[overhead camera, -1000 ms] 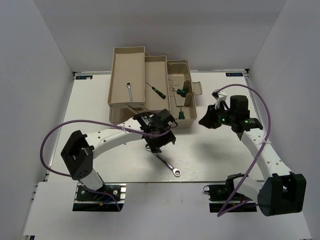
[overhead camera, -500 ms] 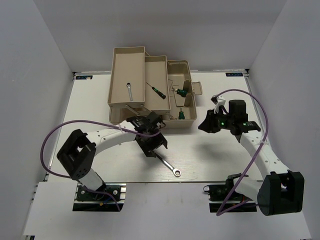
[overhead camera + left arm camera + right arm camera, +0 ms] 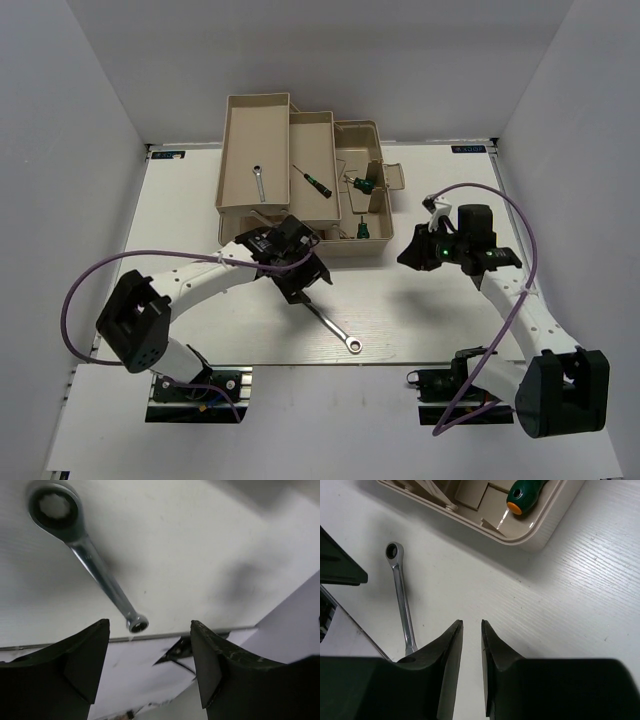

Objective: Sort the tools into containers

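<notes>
The long silver wrench (image 3: 335, 328) lies on the table, and also shows in the left wrist view (image 3: 90, 565) and the right wrist view (image 3: 401, 597). My left gripper (image 3: 303, 285) is open and empty, just up-left of the wrench's near end (image 3: 150, 630). My right gripper (image 3: 408, 250) hovers right of the toolbox (image 3: 372, 140), jaws nearly together and empty (image 3: 471, 625). The short wrench (image 3: 258, 182) lies in the left beige tray (image 3: 232, 150). The thin green-and-black screwdriver (image 3: 312, 178) lies in the middle tray (image 3: 325, 130). Green-handled screwdrivers (image 3: 362, 183) (image 3: 362, 229) lie in the toolbox.
The toolbox's white handle (image 3: 392, 176) sticks out to the right. The toolbox corner (image 3: 540, 527) with a green screwdriver handle (image 3: 525, 492) is ahead of my right gripper. The table's near edge (image 3: 165, 636) runs just past the wrench.
My left gripper has shifted left and back along the wrench toward the trays. My right gripper has barely moved. The wrench has not moved.
</notes>
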Available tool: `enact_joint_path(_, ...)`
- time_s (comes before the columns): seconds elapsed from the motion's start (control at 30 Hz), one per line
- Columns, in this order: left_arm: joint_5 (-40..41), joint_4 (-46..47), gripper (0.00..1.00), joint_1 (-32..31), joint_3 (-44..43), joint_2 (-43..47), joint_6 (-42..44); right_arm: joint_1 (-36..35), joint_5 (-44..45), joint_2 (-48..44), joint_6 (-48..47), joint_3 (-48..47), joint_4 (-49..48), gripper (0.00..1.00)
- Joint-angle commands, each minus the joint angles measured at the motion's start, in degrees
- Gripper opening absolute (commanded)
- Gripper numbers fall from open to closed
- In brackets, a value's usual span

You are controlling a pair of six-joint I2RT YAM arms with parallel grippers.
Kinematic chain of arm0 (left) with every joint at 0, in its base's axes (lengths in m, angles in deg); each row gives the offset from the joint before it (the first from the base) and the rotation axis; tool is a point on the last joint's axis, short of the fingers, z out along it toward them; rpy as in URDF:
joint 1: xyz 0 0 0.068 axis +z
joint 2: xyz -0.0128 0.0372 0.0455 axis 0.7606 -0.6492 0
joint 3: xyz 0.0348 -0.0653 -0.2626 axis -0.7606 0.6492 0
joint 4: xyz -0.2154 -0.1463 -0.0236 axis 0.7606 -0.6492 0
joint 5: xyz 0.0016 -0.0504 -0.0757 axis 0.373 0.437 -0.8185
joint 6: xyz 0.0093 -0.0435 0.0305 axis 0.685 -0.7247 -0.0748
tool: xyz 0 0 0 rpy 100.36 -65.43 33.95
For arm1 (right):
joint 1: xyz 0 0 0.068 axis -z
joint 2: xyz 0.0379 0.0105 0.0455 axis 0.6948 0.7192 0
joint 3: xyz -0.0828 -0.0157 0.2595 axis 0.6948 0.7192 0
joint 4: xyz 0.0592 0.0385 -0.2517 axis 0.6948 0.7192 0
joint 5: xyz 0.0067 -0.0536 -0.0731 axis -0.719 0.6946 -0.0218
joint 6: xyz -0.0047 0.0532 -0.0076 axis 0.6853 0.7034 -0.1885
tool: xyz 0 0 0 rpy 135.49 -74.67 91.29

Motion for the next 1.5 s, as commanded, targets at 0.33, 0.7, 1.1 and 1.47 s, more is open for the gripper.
enact_joint_path(0.33,14.3,-0.6,0.74,-4.2,1.1,-6.3,-9.7,0.8,0.9,-0.8,-0.9,0.4,-0.3,0.28)
enact_joint_path(0.7,14.9,-1.1,0.74,-11.1,-1.8,-14.5,-14.1,1.4,1.5,-0.1,-2.5,0.6,-0.2,0.28)
enact_joint_path(1.1,18.6,-8.3,0.69,-17.3,-6.9,-21.8,-22.0,2.0,2.1,-0.8,-3.2,0.9,1.1,0.28)
enact_joint_path(1.47,23.0,-11.2,0.64,-18.4,-5.2,-23.0,-27.2,2.6,1.8,-0.6,-2.9,1.0,1.1,0.28)
